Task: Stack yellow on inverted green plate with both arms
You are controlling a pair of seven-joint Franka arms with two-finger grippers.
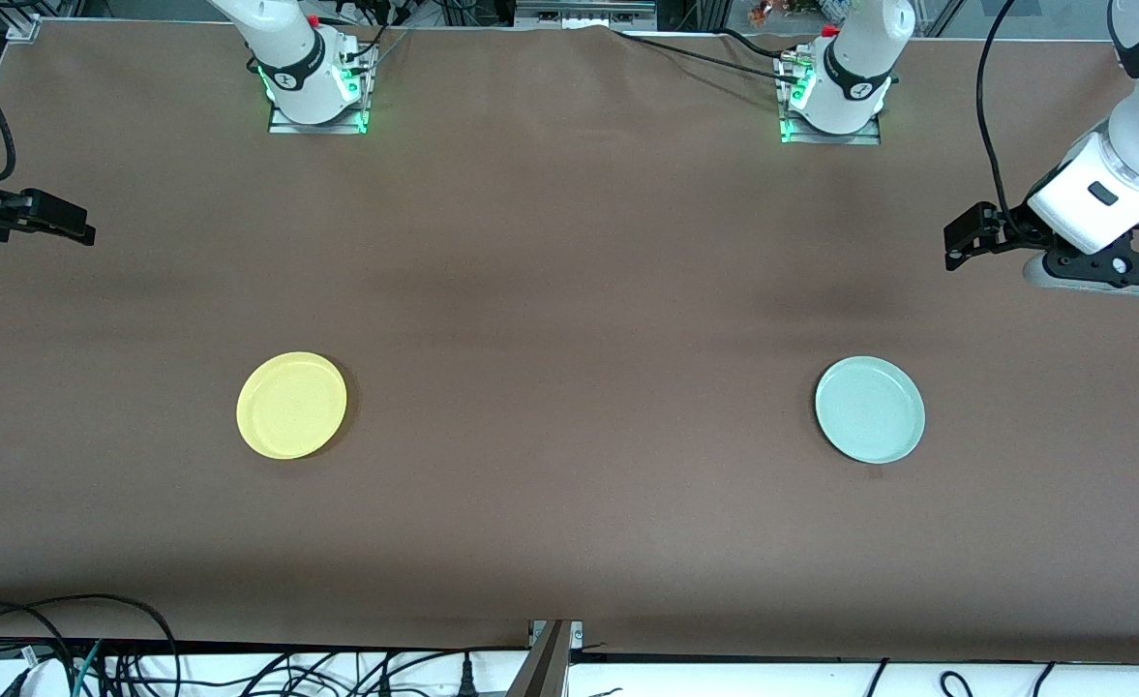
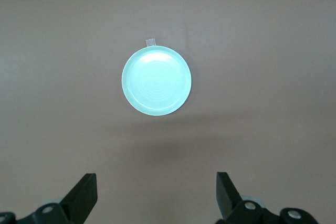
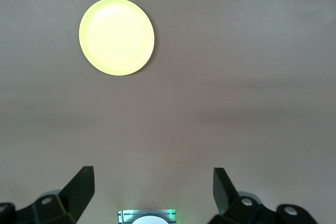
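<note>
The yellow plate (image 1: 291, 405) lies right side up on the brown table toward the right arm's end; it also shows in the right wrist view (image 3: 116, 36). The pale green plate (image 1: 869, 409) lies upside down toward the left arm's end, and shows in the left wrist view (image 2: 157, 80). My left gripper (image 1: 961, 240) hangs open and empty high over the table toward its own end; its fingers (image 2: 84, 195) stand wide apart. My right gripper (image 1: 71, 227) hangs open and empty high over its end of the table, fingers (image 3: 79, 187) wide apart.
The two arm bases (image 1: 317, 92) (image 1: 835, 102) stand at the table's edge farthest from the front camera. A small clear tab (image 2: 150, 42) lies at the green plate's rim. Cables (image 1: 95, 658) run below the table's near edge.
</note>
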